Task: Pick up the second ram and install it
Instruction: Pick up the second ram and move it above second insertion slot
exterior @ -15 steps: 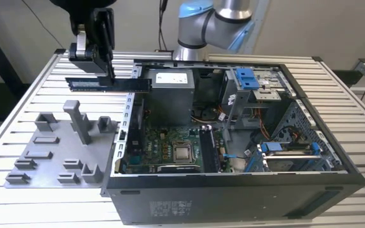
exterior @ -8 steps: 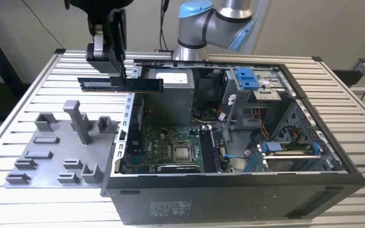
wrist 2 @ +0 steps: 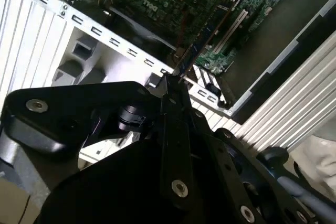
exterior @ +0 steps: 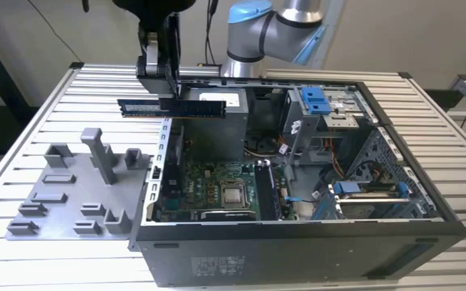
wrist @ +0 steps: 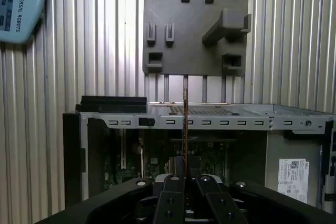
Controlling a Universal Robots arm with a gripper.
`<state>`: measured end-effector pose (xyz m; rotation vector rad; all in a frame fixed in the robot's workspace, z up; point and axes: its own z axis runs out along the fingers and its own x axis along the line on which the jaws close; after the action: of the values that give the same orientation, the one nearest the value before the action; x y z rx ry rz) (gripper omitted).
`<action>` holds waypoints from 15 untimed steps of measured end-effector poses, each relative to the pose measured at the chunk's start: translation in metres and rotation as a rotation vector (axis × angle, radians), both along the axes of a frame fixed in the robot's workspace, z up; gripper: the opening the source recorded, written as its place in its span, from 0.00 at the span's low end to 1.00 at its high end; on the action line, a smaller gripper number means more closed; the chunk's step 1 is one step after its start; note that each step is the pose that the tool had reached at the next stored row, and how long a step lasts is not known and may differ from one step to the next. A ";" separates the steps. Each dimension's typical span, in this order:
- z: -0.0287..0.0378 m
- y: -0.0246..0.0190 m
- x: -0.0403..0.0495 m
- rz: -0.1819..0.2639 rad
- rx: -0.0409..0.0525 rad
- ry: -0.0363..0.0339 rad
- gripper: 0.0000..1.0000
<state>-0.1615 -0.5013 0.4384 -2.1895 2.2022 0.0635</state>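
Gripper (wrist: 185, 178) body sits closest in both wrist views, with its jaws pinched on the second ram (wrist: 185, 124), which shows edge-on as a thin line running out from between the fingertips.

Exterior view:
- gripper (exterior: 168, 97) hangs above the open computer case (exterior: 298, 254), at the side wall on the exterior view's left
- second ram (exterior: 204, 109) is in the air, level, long edge horizontal, clamped a bit off its middle, with more of the stick sticking out toward the exterior view's right
- the stick's line crosses in front of the power supply (exterior: 216, 130) at the back of the case — it touches nothing but the fingers
- motherboard (exterior: 209, 185) lies below it on the case floor, well apart from it
- grey holder tray (exterior: 63, 206) sits on the slatted table (exterior: 39, 121), just beside the case on the exterior view's left

First wrist view: the stick's edge lines up across the tray (wrist: 194, 30), the case wall (wrist: 210, 111) and the board beneath. Light blue handheld unit (wrist: 18, 3) lies on the table slats, well apart from the tray.
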 end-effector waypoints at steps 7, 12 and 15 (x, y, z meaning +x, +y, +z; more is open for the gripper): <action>0.0000 0.0000 0.0144 0.000 0.0000 -0.0001 0.14; 0.0000 0.0000 0.0225 0.000 0.0000 0.0000 0.14; 0.0000 0.0000 0.0274 0.000 -0.0001 0.0000 0.14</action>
<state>-0.1340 -0.5013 0.4384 -2.1896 2.2022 0.0634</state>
